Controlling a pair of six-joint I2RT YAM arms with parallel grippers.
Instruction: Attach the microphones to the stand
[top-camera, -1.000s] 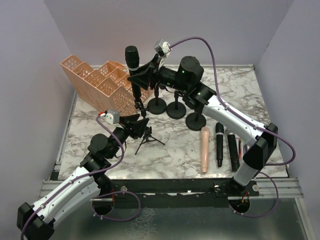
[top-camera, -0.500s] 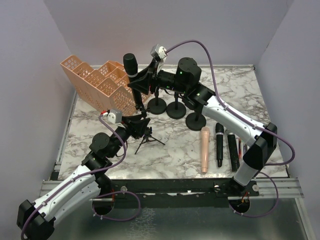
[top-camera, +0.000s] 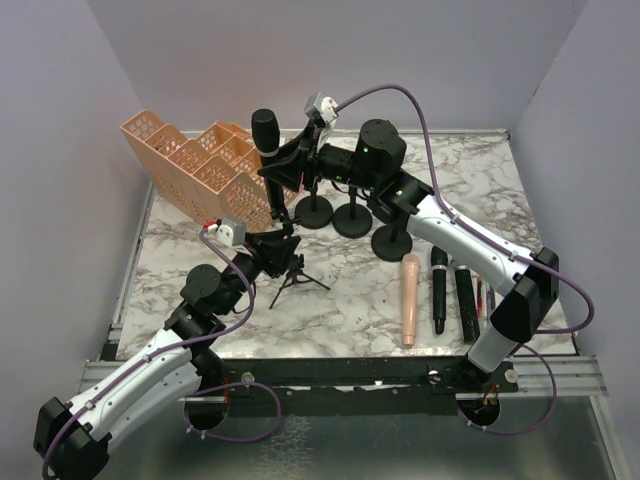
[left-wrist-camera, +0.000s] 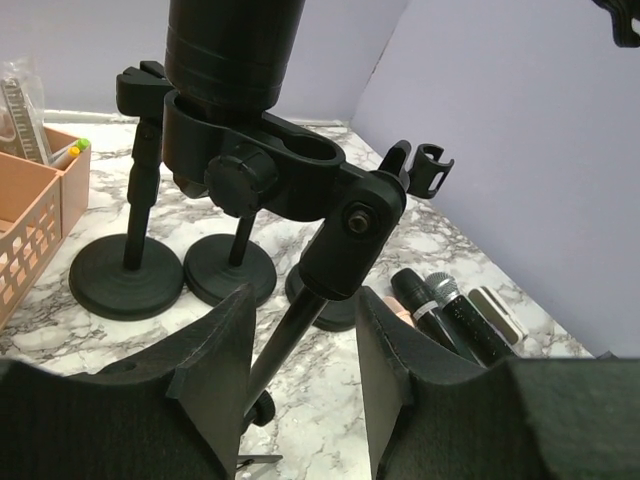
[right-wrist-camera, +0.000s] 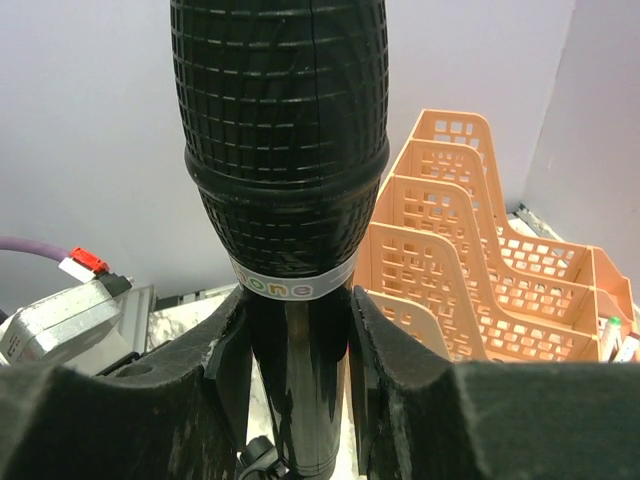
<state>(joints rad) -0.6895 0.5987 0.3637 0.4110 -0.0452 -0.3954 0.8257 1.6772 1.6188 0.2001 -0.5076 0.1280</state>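
The right gripper is clenched on the handle of a black microphone, its jaws pressing the barrel from both sides just below the mesh head. The microphone stands close to upright, and its lower end sits in the clip at the top of a small tripod stand.

The left gripper straddles the stand's thin pole just under the clip. Its jaws are parted, with a gap showing on each side of the pole, so it grasps nothing. In the overhead view this gripper hangs low over the tripod legs, while the right gripper reaches in from the right, higher up.

The stand rests on the marble table, left of centre. Beside it, toward the back left, sits an orange basket. Three round-based stands are clustered just behind and to the right.

Further right, near the front edge, three more microphones lie side by side: a pink microphone, a second black microphone and a silver-headed microphone, all well apart from the tripod.
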